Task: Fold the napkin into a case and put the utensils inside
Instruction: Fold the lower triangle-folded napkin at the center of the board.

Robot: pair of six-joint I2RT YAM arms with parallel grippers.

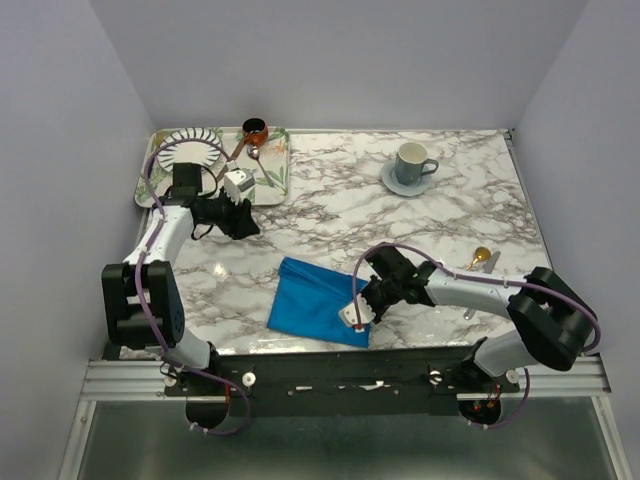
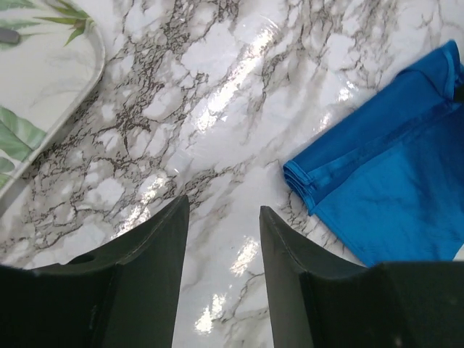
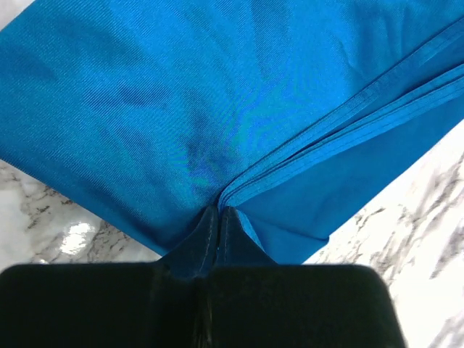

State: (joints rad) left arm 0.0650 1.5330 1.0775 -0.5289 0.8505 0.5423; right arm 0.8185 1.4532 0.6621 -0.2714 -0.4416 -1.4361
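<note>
The right wrist view shows the right tool [image 3: 219, 217] clamped on the layered edge of the napkin [image 3: 167, 109]. The left tool [image 2: 223, 209] stands apart over the surface [image 2: 217, 87].

From above, the shiny gold spoon [image 1: 481, 256] is tiny, its handle end lost behind my right arm [image 1: 470, 292]. My left wrist view crops the bright royal-blue cloth napkin [image 2: 391, 181] at the right edge, the leaf-printed tray [image 2: 43, 80] at left.

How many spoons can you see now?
2: gold spoon on the marble beyond the right arm; second spoon on the tray by the copper pot. A silver glint below that arm may be a third.
</note>
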